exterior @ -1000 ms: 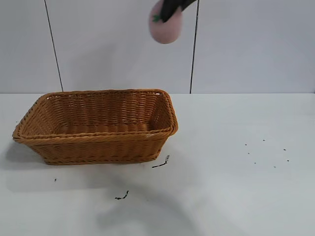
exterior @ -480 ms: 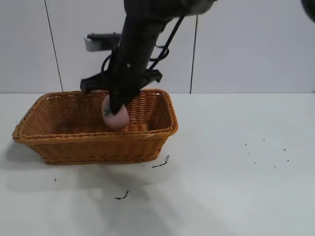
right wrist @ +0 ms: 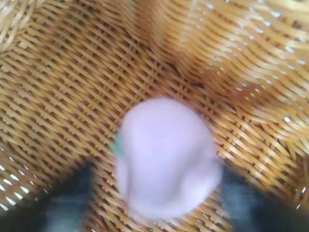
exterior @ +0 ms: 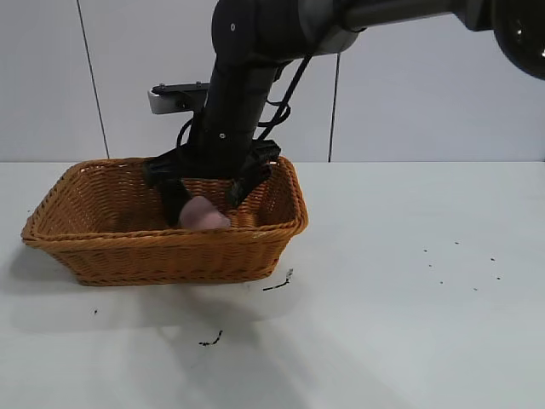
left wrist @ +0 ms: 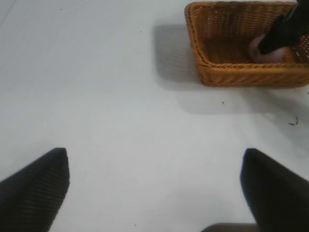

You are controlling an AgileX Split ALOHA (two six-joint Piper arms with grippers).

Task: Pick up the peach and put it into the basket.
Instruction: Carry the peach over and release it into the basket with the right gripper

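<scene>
Nearest the exterior camera lies bare white worktop (exterior: 400, 341), marked only by a few dark specks and two small black scraps (exterior: 211, 341) in front of the basket. Behind them, toward the left of that view, stands the basket (exterior: 102, 247) — rectangular, woven orange-brown wicker with flared sides and a braided rim, its long side facing the camera.

Inside it, toward its right end, the peach (exterior: 203, 215) shows pale pink just above the near rim. The right wrist view looks straight down on the peach (right wrist: 166, 157) against the woven floor of the basket (right wrist: 63, 82), with a bit of green at one side of the fruit; whether it rests on the weave or is just above it cannot be told, as it is blurred.

The right gripper (exterior: 204, 194) reaches down into the basket from above, its black arm slanting in from the upper right. Its fingers (exterior: 172, 200) stand spread apart on either side of the peach, not clamped on it — the fruit sits in the gap between them.

The left gripper (left wrist: 154, 186) is well away from the basket over bare worktop, its two dark fingers (left wrist: 36, 186) wide apart with nothing between them.

Farthest back is a pale panelled wall (exterior: 426, 85) with thin dark vertical seams.
</scene>
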